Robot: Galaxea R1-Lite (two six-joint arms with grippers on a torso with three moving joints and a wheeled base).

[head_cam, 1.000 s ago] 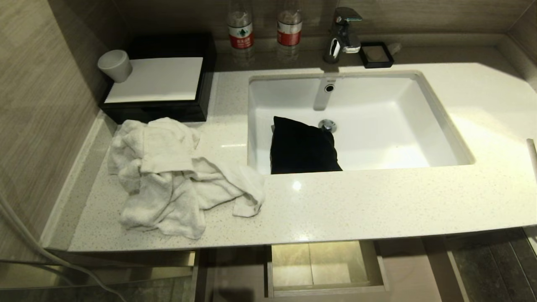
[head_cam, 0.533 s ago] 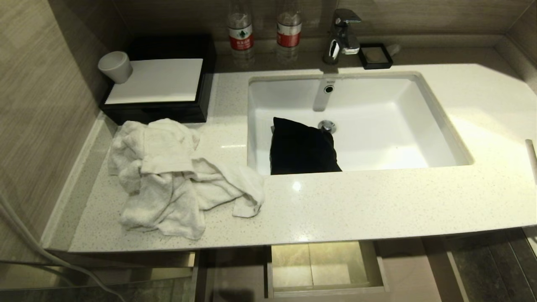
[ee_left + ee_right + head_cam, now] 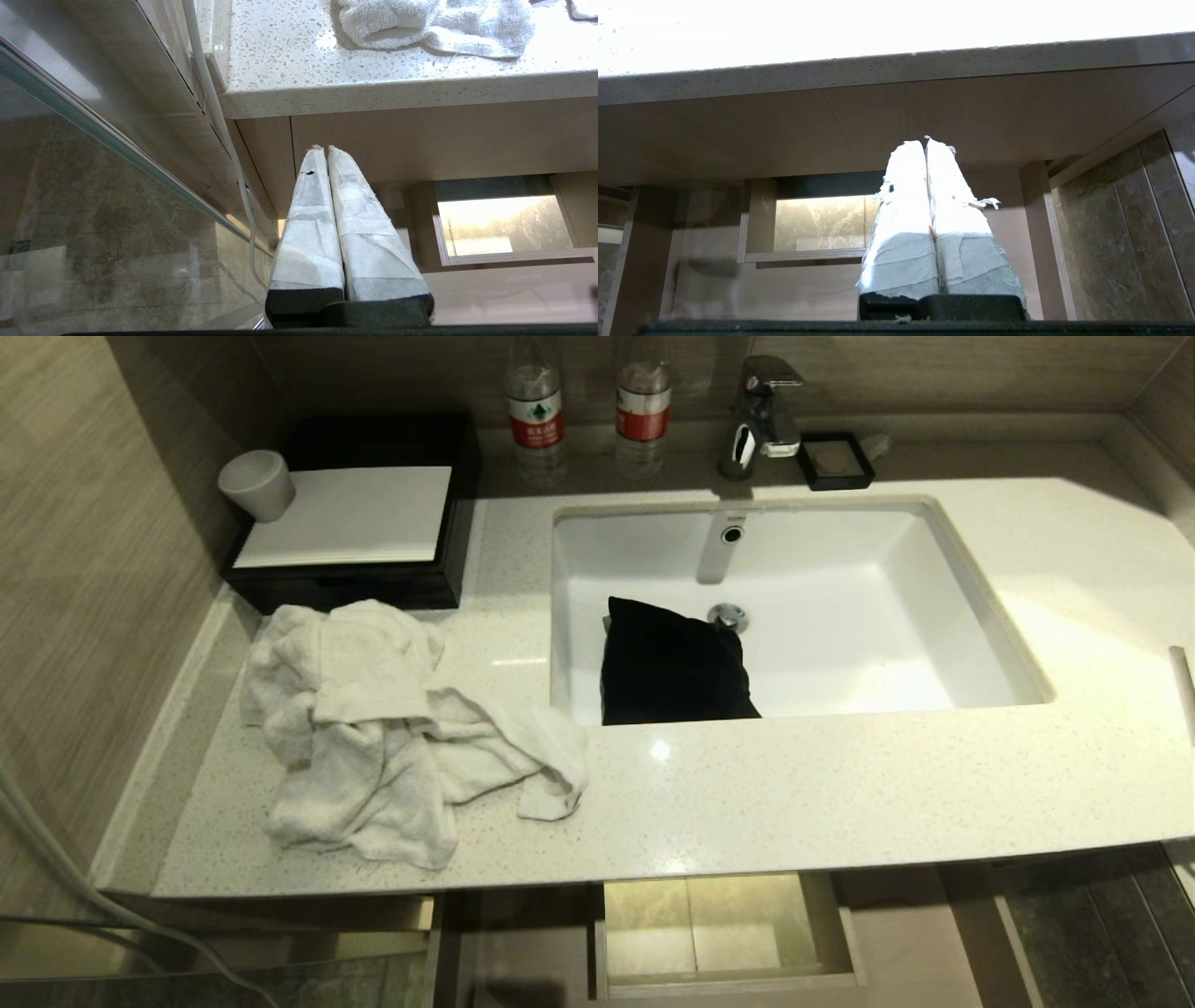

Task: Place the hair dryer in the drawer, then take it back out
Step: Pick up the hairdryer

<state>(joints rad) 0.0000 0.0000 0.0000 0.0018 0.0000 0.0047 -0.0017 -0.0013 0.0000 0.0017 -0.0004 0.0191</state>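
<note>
Both cloth-wrapped grippers, left [image 3: 327, 150] and right [image 3: 924, 142], hang closed and empty below the speckled white countertop [image 3: 840, 784], facing the open light-brown wood-grain drawer [image 3: 808, 255]; no hair dryer visible, so locating it likely comes first

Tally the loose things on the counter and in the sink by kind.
Water bottles: 2
White towel: 1
Black pouch, in the sink: 1
White cup: 1
Soap dish: 1
Total: 6

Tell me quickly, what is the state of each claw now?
Left claw: closed, holding nothing.
Right claw: closed, holding nothing.
</note>
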